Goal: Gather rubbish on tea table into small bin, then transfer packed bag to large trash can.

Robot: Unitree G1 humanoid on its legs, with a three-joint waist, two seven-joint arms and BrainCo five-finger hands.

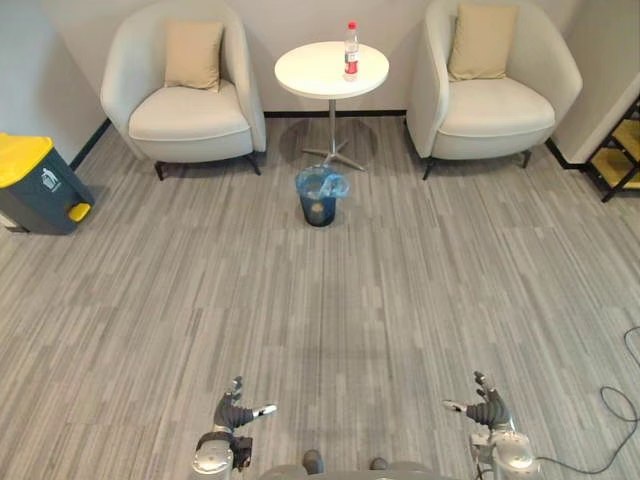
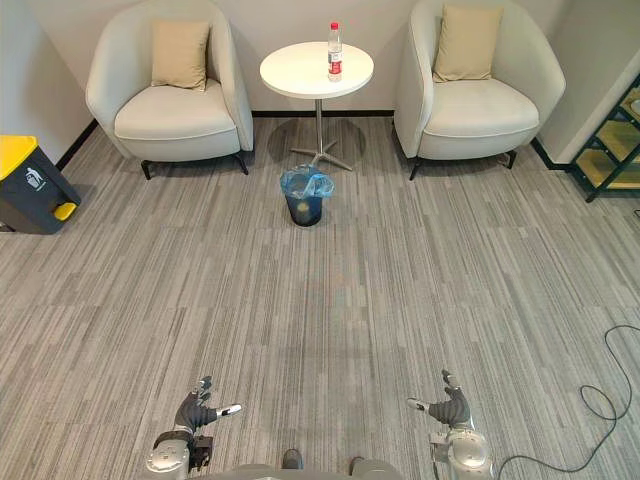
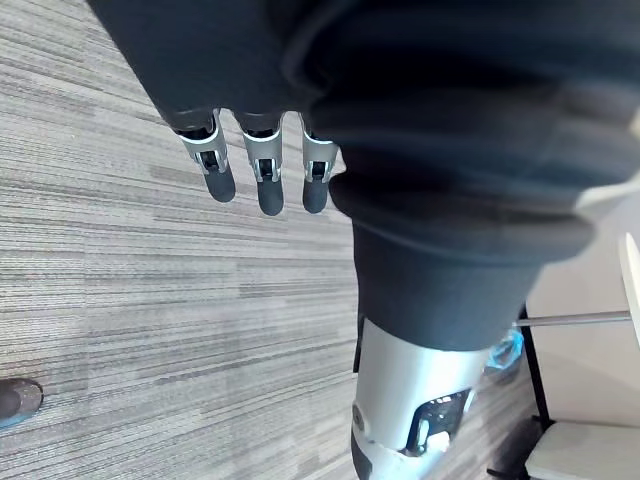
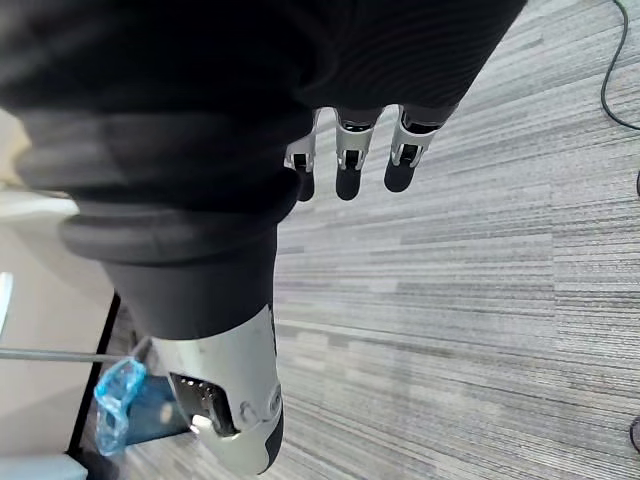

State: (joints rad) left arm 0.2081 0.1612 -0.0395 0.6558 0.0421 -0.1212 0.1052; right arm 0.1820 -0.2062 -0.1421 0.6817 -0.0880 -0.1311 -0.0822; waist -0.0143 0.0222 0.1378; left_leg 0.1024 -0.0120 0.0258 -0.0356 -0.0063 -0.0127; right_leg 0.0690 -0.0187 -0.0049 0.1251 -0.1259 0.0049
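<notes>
The plastic bottle [image 1: 351, 50] on the tabletop [image 1: 310, 75] is best approached squarely, fingers of left hand [image 1: 235, 410] and right hand [image 1: 485, 408] being extended, empty.

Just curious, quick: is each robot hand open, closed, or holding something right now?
Left robot hand: open, holding nothing.
Right robot hand: open, holding nothing.

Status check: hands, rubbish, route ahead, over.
Left hand open, right hand open, both empty. Bottle upright on round table; small bin on floor before it. Nothing blocking.
</notes>
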